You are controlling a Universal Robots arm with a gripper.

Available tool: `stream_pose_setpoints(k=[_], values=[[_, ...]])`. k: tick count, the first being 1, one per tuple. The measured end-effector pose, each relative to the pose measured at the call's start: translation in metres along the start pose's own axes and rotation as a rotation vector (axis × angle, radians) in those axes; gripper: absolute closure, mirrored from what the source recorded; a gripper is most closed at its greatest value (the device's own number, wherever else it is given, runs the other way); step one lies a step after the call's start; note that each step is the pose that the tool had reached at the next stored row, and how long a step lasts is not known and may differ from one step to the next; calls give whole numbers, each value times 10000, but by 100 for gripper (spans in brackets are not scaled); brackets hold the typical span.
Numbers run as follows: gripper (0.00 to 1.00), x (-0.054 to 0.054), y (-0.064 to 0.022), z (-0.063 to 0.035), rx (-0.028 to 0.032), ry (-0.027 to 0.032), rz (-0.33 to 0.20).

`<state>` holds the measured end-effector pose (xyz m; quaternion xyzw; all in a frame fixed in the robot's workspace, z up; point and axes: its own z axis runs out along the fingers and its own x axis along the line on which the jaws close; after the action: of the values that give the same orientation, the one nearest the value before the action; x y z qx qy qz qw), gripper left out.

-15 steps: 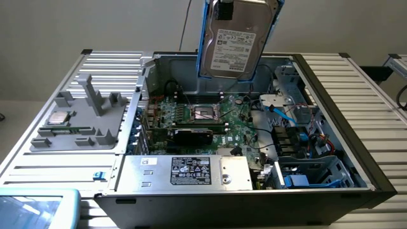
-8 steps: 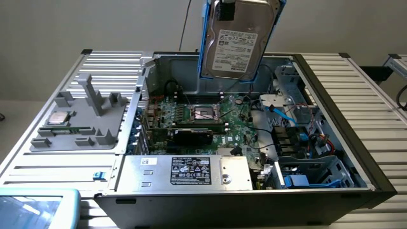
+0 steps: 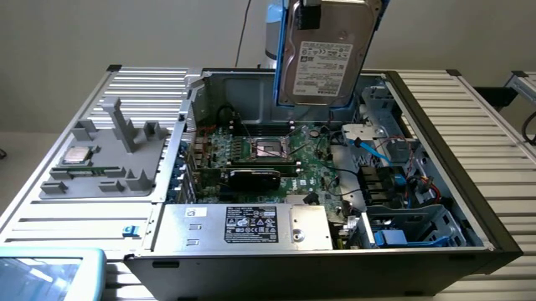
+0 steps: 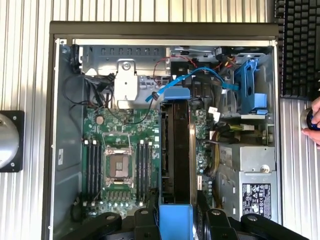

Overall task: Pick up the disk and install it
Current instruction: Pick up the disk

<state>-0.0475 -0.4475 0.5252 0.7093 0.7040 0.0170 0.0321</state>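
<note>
Carrying step. A grey fixture (image 3: 100,169) sits beside the open case (image 3: 440,141). The disk (image 3: 322,59) hangs upright over the case's far edge, gripper (image 4: 176,205) clamped on its flat faces. Installing likely calls for squaring it to the drive cage (image 3: 410,222) in the case's near corner.

disk (image 3: 322,56) above the computer case (image 3: 293,276)

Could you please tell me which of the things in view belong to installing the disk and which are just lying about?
Belong to the job:
- the disk, gripped in the hand
- the open computer case below it

Just lying about:
- the grey tray beside the case
- the processor chip on that tray
- the blue-framed screen
</note>
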Motion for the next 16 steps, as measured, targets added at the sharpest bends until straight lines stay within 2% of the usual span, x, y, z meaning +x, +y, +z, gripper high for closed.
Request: stream_pose_setpoints(k=[12,14,16], values=[[63,-341,117,15,-12,-1,1],[63,-386,132,17,-25,-6,0],[63,-415,142,18,-63,-42,-2]])
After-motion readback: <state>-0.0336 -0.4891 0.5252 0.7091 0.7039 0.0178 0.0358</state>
